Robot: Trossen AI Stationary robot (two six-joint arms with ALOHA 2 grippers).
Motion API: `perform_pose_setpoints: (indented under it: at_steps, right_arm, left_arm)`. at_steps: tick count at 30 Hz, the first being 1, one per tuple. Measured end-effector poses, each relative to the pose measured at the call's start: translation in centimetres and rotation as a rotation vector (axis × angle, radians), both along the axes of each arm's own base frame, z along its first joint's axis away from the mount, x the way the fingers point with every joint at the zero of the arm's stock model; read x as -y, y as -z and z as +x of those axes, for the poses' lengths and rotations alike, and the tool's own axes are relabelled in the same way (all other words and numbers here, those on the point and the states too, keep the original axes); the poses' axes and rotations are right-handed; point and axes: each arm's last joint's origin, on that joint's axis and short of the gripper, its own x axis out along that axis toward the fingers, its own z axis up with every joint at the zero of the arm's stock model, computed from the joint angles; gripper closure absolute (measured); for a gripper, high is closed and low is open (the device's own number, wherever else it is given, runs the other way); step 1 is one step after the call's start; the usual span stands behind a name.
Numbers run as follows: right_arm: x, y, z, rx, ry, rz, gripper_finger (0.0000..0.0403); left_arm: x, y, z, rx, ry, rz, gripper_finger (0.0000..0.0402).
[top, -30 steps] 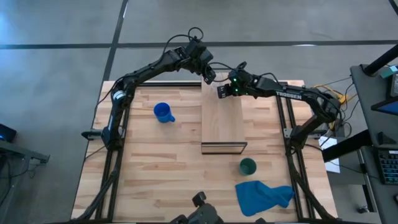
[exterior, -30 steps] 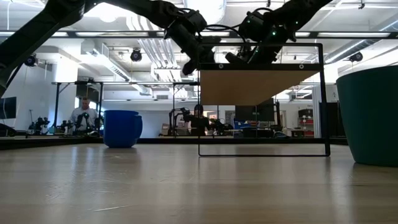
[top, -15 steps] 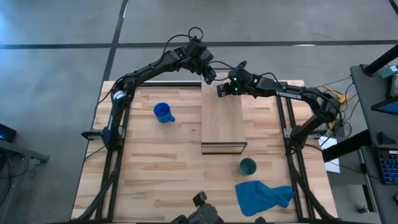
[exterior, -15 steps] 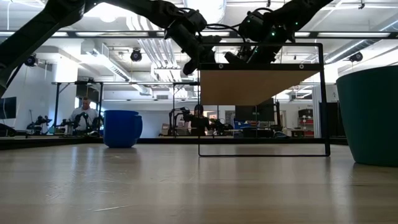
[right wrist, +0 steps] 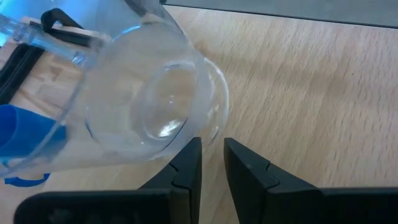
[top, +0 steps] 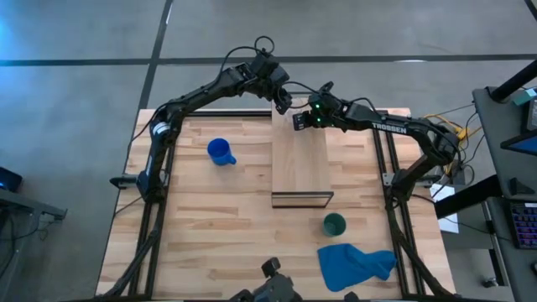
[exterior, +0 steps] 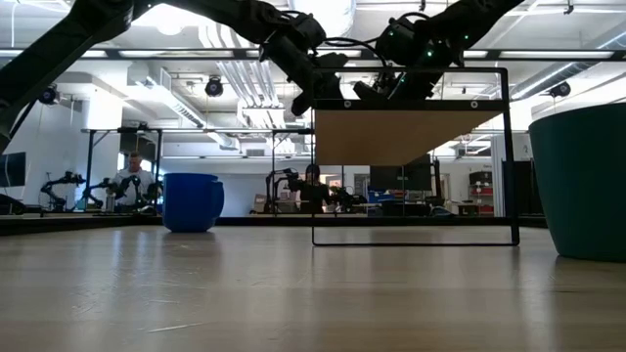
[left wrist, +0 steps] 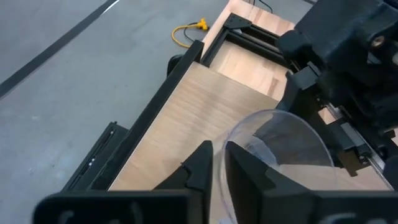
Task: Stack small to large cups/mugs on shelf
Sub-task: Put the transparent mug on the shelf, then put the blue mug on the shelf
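The shelf is the marker; over its far end the left gripper and right gripper crowd close together with the clear cup between them, so little room is left there; the near stretch of the board lies bare; the blue mug stands well off its left side; the green cup and blue cloth sit beyond its near end, rightward.

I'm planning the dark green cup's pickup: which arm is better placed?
Right, probably: the dark green round cup sits right of the light-wood shelf, on that arm's side.
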Motion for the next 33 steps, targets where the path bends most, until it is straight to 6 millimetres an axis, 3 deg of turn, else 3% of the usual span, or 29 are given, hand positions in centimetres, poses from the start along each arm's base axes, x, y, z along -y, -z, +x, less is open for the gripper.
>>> perform_pose_setpoints:
  at_steps: [8, 22, 28, 33]
  right_arm:
    - [0.0, 0.1, -0.1, -0.009, -0.001, 0.005, 0.0339]
    - [-1.6, -0.4, -1.2, -0.103, -0.069, 0.040, 0.0339]
    - [-3.3, -2.7, -3.5, -0.089, -0.139, 0.104, 0.0339]
    - [-6.3, -4.3, -6.3, -0.174, -0.191, 0.185, 0.0339]
  left_arm:
    - [-0.1, -0.2, 0.1, 0.020, -0.014, 0.022, 0.0329]
    - [0.2, -0.8, -0.1, 0.014, -0.035, 0.040, 0.0326]
    - [2.1, -2.5, -1.5, -0.029, -0.007, 0.006, 0.0326]
    - [5.7, -3.7, -4.0, -0.200, 0.038, -0.096, 0.0326]
